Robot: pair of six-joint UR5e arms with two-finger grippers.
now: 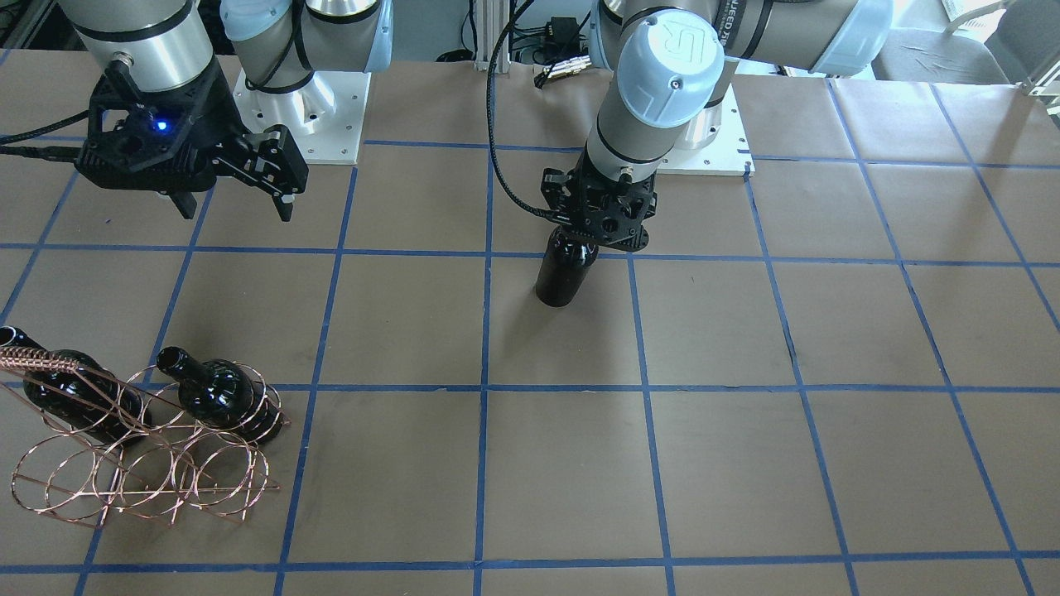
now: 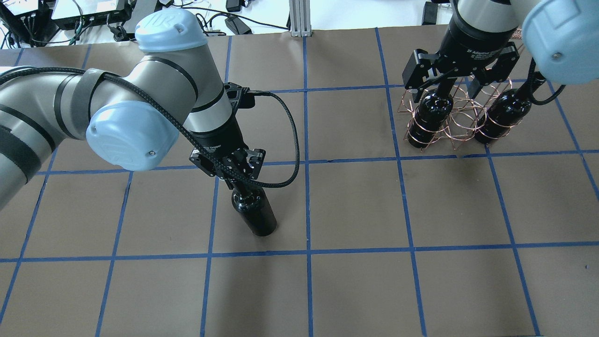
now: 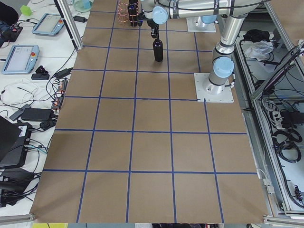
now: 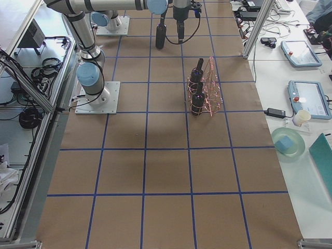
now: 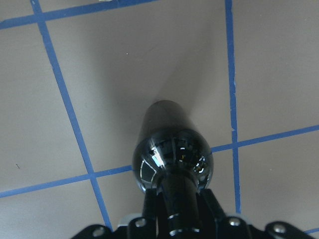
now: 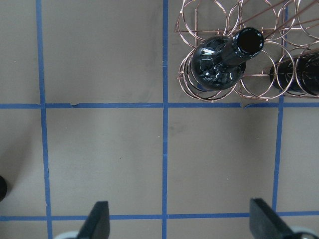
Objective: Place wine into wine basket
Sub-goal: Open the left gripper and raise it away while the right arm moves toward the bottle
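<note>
My left gripper (image 2: 232,172) is opening around the neck of a near-black wine bottle (image 2: 253,211) that is upright near the table's middle. I cannot tell whether its base touches the table. The left wrist view shows the bottle (image 5: 172,158) from above, with the fingers (image 5: 149,211) on either side of its neck. The copper wire wine basket (image 2: 456,124) stands at the far right and holds two more bottles (image 2: 428,114) (image 2: 503,112) upright in its hoops. My right gripper (image 2: 451,82) is open and empty above the basket. In the right wrist view, one basket bottle (image 6: 219,62) lies ahead of it.
The brown table is marked by a blue tape grid (image 2: 306,161). The two white arm base plates (image 1: 319,116) (image 1: 712,141) sit at the robot's edge. The left arm's black cable (image 2: 290,135) loops beside the bottle between its fingers.
</note>
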